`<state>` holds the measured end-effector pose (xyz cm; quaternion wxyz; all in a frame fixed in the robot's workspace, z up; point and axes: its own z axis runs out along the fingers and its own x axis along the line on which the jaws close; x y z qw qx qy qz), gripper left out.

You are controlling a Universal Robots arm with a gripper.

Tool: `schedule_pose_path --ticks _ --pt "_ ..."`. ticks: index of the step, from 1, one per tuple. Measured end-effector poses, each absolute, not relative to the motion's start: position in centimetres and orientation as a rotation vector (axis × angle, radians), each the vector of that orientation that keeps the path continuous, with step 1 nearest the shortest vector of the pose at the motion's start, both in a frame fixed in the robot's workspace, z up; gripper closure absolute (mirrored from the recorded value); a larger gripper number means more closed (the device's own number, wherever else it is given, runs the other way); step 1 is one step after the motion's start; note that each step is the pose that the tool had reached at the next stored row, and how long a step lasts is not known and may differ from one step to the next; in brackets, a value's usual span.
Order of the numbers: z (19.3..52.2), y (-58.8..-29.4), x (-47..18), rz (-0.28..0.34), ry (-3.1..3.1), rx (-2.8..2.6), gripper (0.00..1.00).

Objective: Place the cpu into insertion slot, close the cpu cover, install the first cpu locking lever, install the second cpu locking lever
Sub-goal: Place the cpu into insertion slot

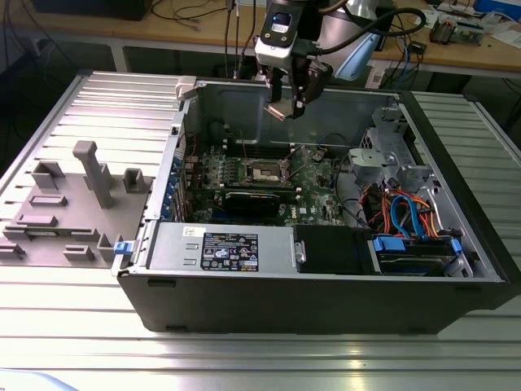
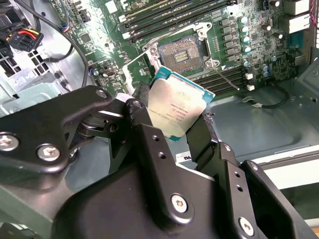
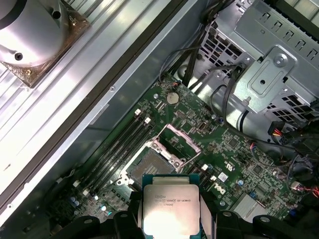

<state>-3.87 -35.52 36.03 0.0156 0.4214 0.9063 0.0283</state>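
Claw (image 2: 174, 112) grips cpu (image 3: 170, 209) above open socket (image 2: 182, 52) inside case (image 1: 326, 293)

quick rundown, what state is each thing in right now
gripper: shut on the cpu
cpu: held in the air, not seated
cpu socket: empty
cpu cover: swung open
computer case: side open

The end effector (image 1: 286, 104) gripped the cpu (image 1: 276, 111) high above the motherboard (image 1: 213, 169) inside the open computer case (image 1: 326, 297).
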Motion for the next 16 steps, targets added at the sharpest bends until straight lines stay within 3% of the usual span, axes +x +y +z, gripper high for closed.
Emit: schedule_pose_path --ticks 16 --pt "36.01 -35.52 -3.87 0.086 2.773 1.403 0.46"
